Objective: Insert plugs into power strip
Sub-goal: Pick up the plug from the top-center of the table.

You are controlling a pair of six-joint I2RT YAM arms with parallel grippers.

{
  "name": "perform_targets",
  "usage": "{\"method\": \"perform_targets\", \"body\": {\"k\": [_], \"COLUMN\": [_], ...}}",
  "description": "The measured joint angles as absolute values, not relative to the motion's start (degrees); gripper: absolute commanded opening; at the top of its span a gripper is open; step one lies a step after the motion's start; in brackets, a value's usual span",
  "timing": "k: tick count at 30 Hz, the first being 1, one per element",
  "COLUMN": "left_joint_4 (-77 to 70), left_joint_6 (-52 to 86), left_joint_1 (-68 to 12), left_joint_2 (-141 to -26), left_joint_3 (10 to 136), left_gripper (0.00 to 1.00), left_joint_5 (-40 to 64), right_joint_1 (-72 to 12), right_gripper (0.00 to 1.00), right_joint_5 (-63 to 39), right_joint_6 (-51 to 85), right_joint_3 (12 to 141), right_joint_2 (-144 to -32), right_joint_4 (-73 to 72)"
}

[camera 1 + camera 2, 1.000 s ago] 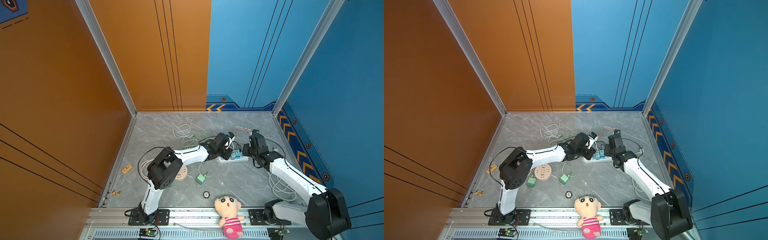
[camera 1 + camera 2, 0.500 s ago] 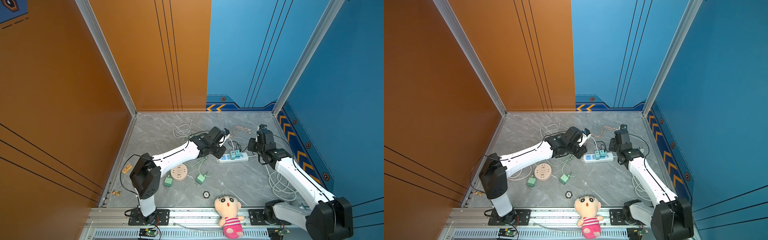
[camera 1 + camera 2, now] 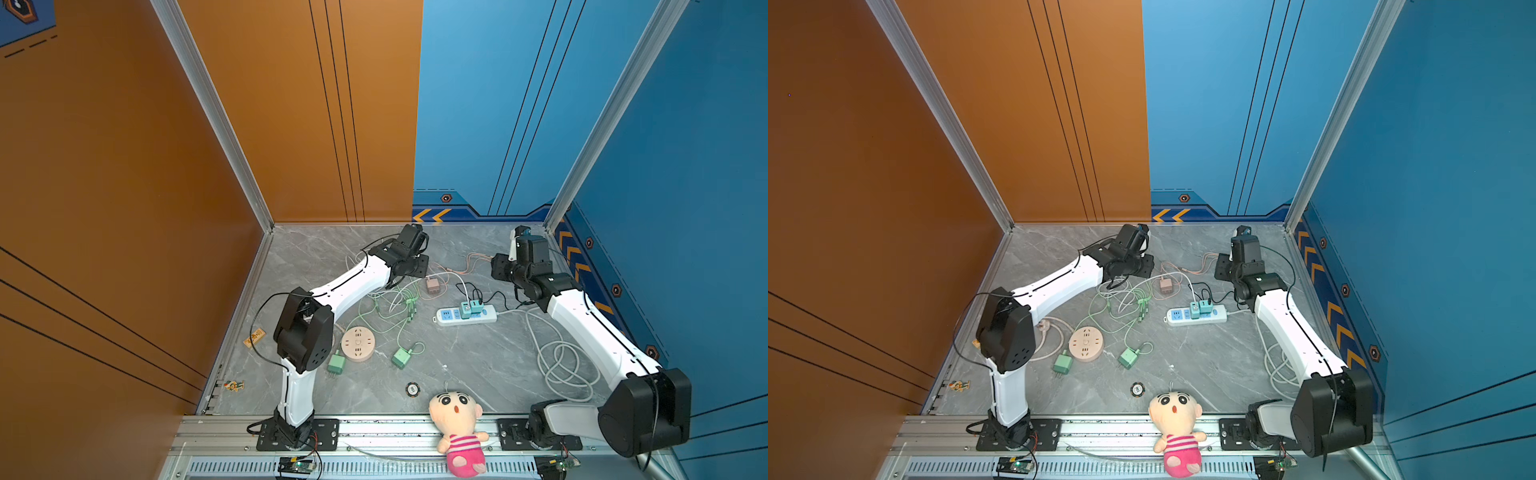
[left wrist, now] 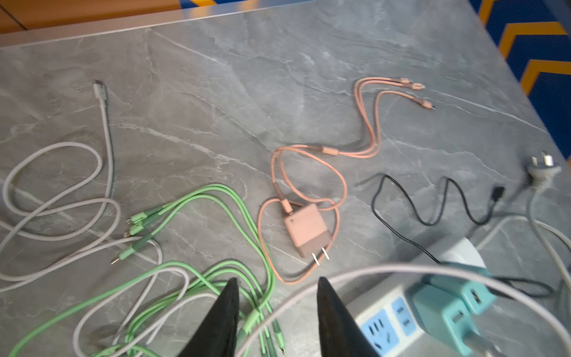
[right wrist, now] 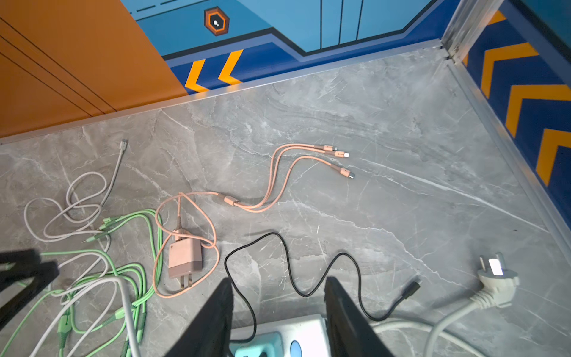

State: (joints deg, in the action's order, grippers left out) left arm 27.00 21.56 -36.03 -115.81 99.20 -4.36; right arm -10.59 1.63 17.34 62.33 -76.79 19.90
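Note:
The white power strip (image 3: 451, 316) (image 3: 1177, 316) lies mid-table with two teal plugs (image 3: 471, 308) (image 4: 441, 312) standing in it. A pink plug (image 3: 432, 285) (image 4: 306, 230) (image 5: 185, 256) lies on its side, prongs bare, inside its looped cable. Two green plugs (image 3: 336, 363) (image 3: 400, 358) lie loose near the front. My left gripper (image 3: 417, 266) (image 4: 277, 279) hangs open and empty over the green cables beside the strip (image 4: 380, 321). My right gripper (image 3: 498, 266) (image 5: 278, 279) is open and empty above the strip's end (image 5: 296, 330).
A round beige socket (image 3: 358, 343), a small black disc (image 3: 412, 389) and a plush doll (image 3: 457, 419) sit at the front. Tangled green and grey cables (image 4: 185, 278) spread left of the strip. The strip's white round-headed plug (image 5: 497, 278) and its coiled cord (image 3: 565, 361) lie right.
Both grippers were shut at the power strip a second ago. They have opened and drawn back toward the far wall, leaving the teal plugs in the strip.

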Motion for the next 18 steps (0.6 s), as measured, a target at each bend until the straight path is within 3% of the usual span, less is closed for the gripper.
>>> {"method": "perform_targets", "body": {"k": [7,18], "left_joint_4": [28.5,29.2], "left_joint_6": [23.9,25.7], "left_joint_1": [-37.1,-39.8], "left_joint_2": [-127.6,-129.3], "left_joint_3": [106.5,108.1], "left_gripper": [0.52,0.6], "left_joint_5": [-3.4,-1.2], "right_joint_1": [-10.5,-10.5], "right_gripper": [0.57,0.57], "right_joint_5": [-1.6,-3.6], "right_joint_6": [16.5,16.5], "right_joint_3": [62.5,64.8], "right_joint_2": [-79.8,-83.5], "right_joint_4": [19.9,19.5]}}
